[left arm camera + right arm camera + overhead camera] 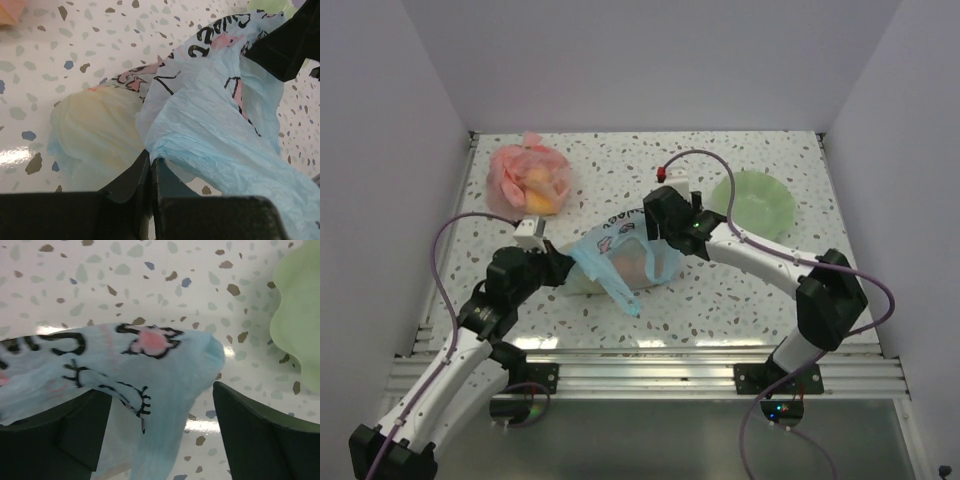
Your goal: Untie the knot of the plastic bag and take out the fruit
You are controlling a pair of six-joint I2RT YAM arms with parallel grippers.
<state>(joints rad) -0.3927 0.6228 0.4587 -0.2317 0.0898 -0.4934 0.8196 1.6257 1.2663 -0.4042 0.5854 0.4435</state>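
Table (pixel 720 290): glossy white top flecked with grey, brown and blue chips. Plain pale walls (pixel 640 60) close it in on three sides; a metal rail (pixel 650 365) runs along the near edge.

Plastic bag (pixel 620 255): light blue, crumpled, lying mid-table. Fruit (pixel 95 130) shows dimly as a yellowish lump through its left side.

Left gripper (pixel 150 165): at the bag's left end, closed tight, pinching a fold of blue plastic.

Right gripper (pixel 160 425): over the bag's right end, spread wide, with printed plastic draped across the gap.

Pink bag (pixel 530 178): beyond the blue bag, to its left.

Green plate (pixel 755 203): beyond it, to its right, apart.
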